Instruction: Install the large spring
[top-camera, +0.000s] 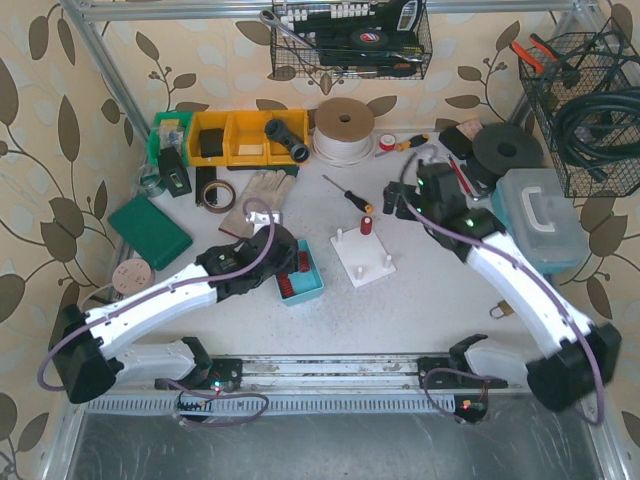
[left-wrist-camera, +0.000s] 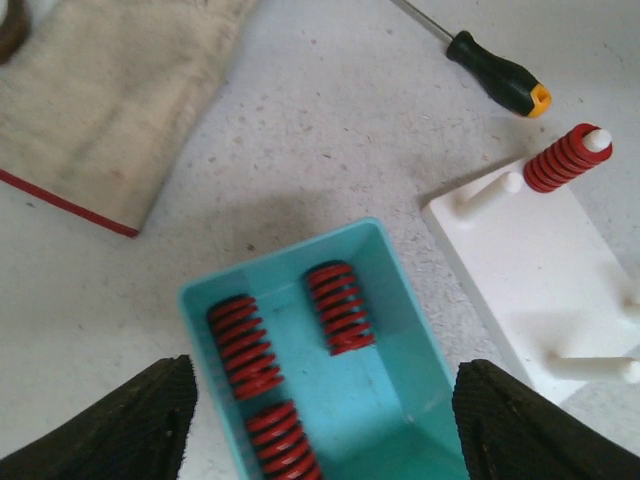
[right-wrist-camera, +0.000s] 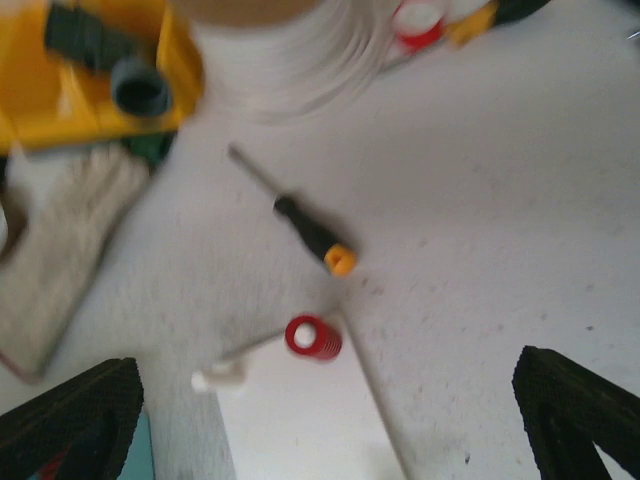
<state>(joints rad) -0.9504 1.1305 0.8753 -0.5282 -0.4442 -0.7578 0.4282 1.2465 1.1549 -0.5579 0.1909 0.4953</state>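
A red spring (top-camera: 367, 224) sits on the far peg of the white peg board (top-camera: 362, 258); it also shows in the left wrist view (left-wrist-camera: 566, 158) and the right wrist view (right-wrist-camera: 313, 337). A teal tray (top-camera: 303, 273) holds three red springs (left-wrist-camera: 337, 305). My left gripper (top-camera: 292, 262) is open and empty, its fingers (left-wrist-camera: 120, 425) well above the tray. My right gripper (top-camera: 396, 203) is open and empty, above the table just beyond the board and the mounted spring.
A screwdriver (top-camera: 347, 195) lies beyond the board. A work glove (top-camera: 258, 197), tape rolls (top-camera: 345, 128), yellow bins (top-camera: 245, 136), a green box (top-camera: 150, 231) and a blue-grey case (top-camera: 538, 216) stand round the back and sides.
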